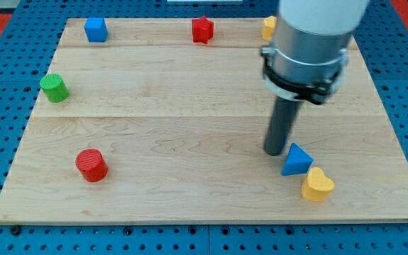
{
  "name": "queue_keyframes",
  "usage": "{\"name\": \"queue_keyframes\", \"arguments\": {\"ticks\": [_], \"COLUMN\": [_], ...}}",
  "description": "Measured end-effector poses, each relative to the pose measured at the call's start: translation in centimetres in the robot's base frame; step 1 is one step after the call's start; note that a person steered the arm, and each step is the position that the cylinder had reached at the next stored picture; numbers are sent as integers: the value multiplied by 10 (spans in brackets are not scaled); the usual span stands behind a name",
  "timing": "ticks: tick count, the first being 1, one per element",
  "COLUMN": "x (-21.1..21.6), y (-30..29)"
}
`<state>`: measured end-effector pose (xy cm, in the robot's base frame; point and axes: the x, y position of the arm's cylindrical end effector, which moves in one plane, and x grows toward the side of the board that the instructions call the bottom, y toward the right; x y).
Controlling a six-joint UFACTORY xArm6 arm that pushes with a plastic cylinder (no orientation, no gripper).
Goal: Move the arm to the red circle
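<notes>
red circle (pixel 91 164), green cylinder (pixel 54 88), blue triangle (pixel 297 159), yellow heart (pixel 317 185)

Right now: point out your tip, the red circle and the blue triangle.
my tip (pixel 274 151): camera view, rod's very end.
red circle (pixel 91 164): camera view, middle of block.
blue triangle (pixel 297 160): camera view, middle of its face.

The arm's grey body (pixel 316 42) hides most of a yellow block (pixel 268 27) and runs off the view's top.
</notes>
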<state>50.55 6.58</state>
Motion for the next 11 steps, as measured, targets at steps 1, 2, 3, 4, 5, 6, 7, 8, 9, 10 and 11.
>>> {"name": "queue_keyframes", "arguments": {"ticks": [1,2,3,4,5,6,7,8,9,10,11], "x": [-32,-58,-58,-58,-58,-57,-32,-14,9,28,26], "y": [-82,-118,-118,-133,-219,-272,-293,-292,-298,-264,-165]}}
